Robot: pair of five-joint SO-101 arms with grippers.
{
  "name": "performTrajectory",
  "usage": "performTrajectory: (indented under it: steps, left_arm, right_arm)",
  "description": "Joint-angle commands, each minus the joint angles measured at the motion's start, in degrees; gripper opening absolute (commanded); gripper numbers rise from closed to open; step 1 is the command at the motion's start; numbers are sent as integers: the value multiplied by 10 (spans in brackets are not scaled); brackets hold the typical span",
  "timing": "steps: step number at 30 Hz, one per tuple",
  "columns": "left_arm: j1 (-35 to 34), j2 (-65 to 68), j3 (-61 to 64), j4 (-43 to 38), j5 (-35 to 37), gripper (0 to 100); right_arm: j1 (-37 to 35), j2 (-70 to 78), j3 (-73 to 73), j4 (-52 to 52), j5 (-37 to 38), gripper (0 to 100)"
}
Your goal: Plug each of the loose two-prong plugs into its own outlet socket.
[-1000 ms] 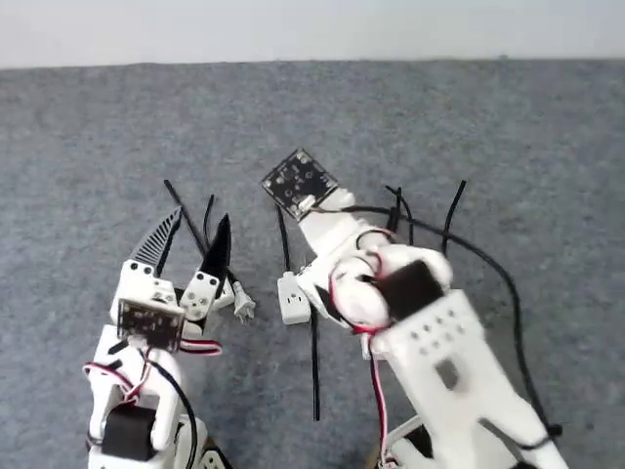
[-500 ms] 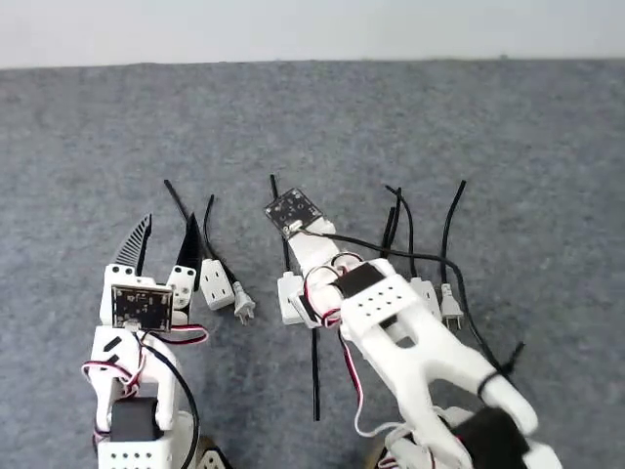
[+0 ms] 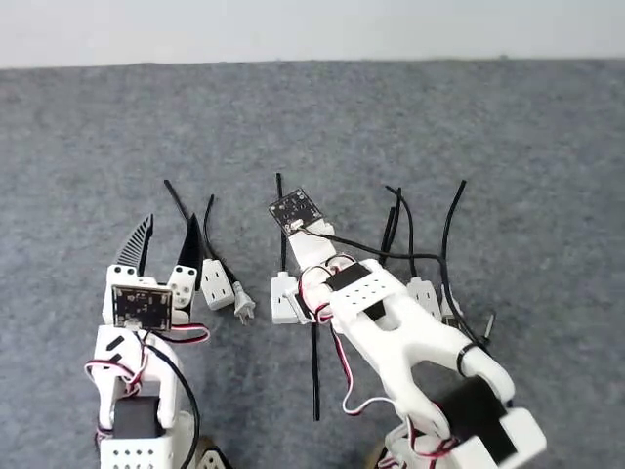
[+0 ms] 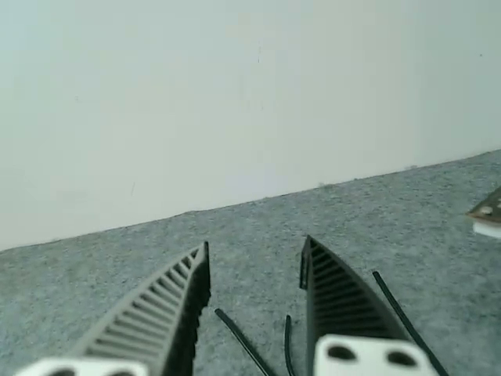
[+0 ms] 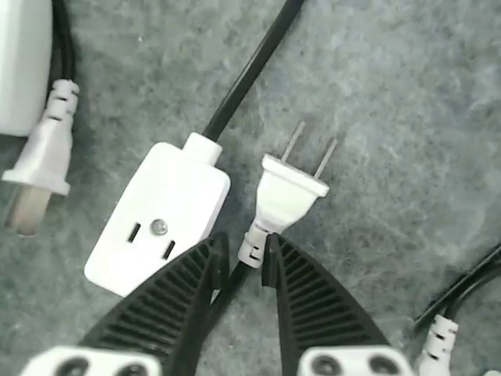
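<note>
- the step in hand is judged to be the pick-up of one loose plug: the right pincer is seen drawn almost together on the ribbed collar behind the plug's body, but is not yet clamped on it
- that plug is laid flat on the grey counter with its two prongs pointed away from the pincer; it lies just beside a white socket, near it but not touching, and the socket's slotted face is turned upward
- in the high view the right arm is stretched from about 5 o'clock toward the middle of the counter
- the left pincer is held at about 8 o'clock, its fingers spread well apart with nothing between them
- a second socket and a second plug are laid close at the left pincer's 3 o'clock side, the plug unseated
- no plug is seen seated in any socket, so the task is judged to be near its start
- for the next move the plug would have to be gripped, lifted, turned until the prongs face the slots, and pressed straight down
- the socket looks light and loose, so it may need to be steadied by the left pincer
- a hold on the collar alone may let the plug swivel
</note>
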Motion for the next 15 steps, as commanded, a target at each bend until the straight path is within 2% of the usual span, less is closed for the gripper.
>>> performTrajectory:
  steps: [1, 6, 11, 15]
  left_arm:
    - [-4, -2, -6, -15, 10, 181]
    - [-1, 45, -5, -50, 9, 181]
    - [-1, 112, -7, -103, 3, 181]
    - [0, 151, -25, -111, -7, 180]
  right_arm:
    - [0, -3, -22, -8, -7, 82]
    - [-25, -1, -25, -9, -7, 84]
    - [-17, 14, -29, -4, -6, 84]
    - [0, 21, -51, 29, -6, 84]
